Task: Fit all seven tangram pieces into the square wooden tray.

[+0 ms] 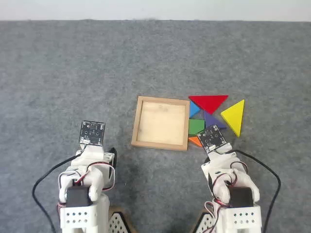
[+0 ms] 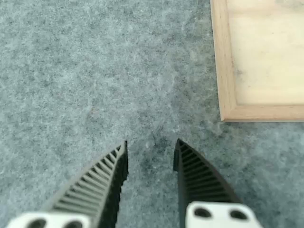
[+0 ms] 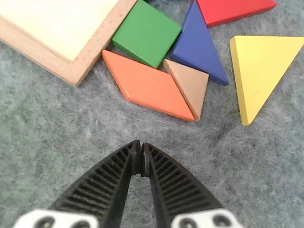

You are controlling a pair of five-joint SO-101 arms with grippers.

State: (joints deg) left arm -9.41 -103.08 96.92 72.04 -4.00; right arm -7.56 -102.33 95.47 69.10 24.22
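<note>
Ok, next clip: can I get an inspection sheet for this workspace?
Surface: grey felt mat, flat.
Job's things: square wooden tray, empty. All seven pieces lie beside it on the mat: red triangle, yellow triangle, green square, light blue triangle, dark blue triangle, orange parallelogram, tan triangle.
Clutter: nothing seen.
Tools: left tool open, empty, over bare mat near a tray corner. Right tool shut, empty, just short of the orange parallelogram.
Cables: left black cable and right black cable loop over the mat, clear of the pieces.
Surroundings: pale strip beyond the mat's far edge.
</note>
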